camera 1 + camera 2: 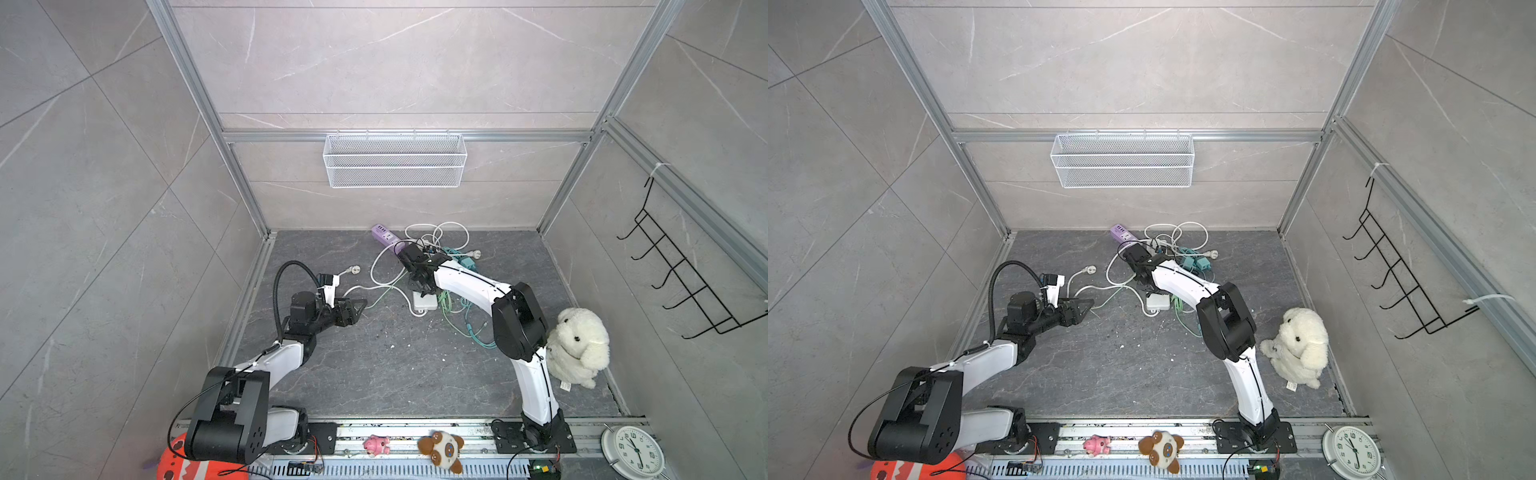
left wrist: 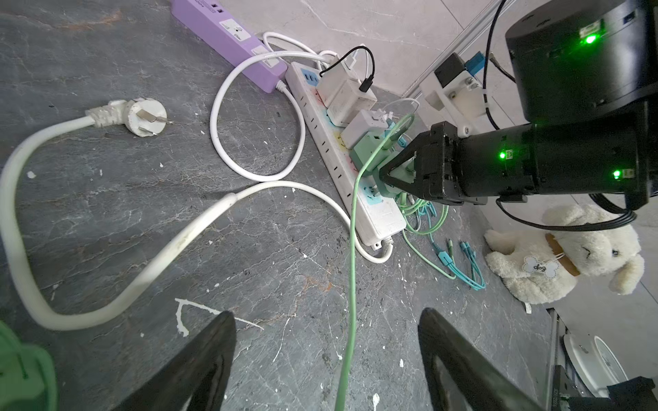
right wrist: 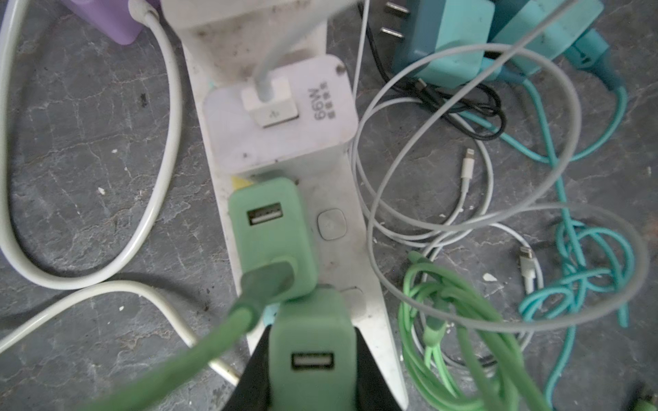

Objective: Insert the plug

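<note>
Dark stone tabletop [image 1: 374,374] in tiled booth; two arms, cable tangle.

Front rail: pink toy [image 1: 377,445], bear toy [image 1: 441,449], clock [image 1: 633,451] at R end; plush dog [image 1: 577,345] beside R arm. L gripper [image 2: 327,315]: jaws wide apart, nothing gripped, green cable [image 2: 352,284] on tabletop showing between them; loose white plug [image 2: 146,117] near. R gripper [image 2: 386,176]: jaws clamped on green charger [image 3: 313,331], at near end of white power strip [image 2: 377,213], just beside second green charger [image 3: 270,227] w/ the cable plugged in; prongs hidden, can't tell if seated. Further along strip: white adapter [image 3: 285,117]. Purple power strip [image 2: 228,39] at far end. Teal chargers [image 3: 448,39] loose alongside. Back wall: mesh basket [image 1: 395,160].
</note>
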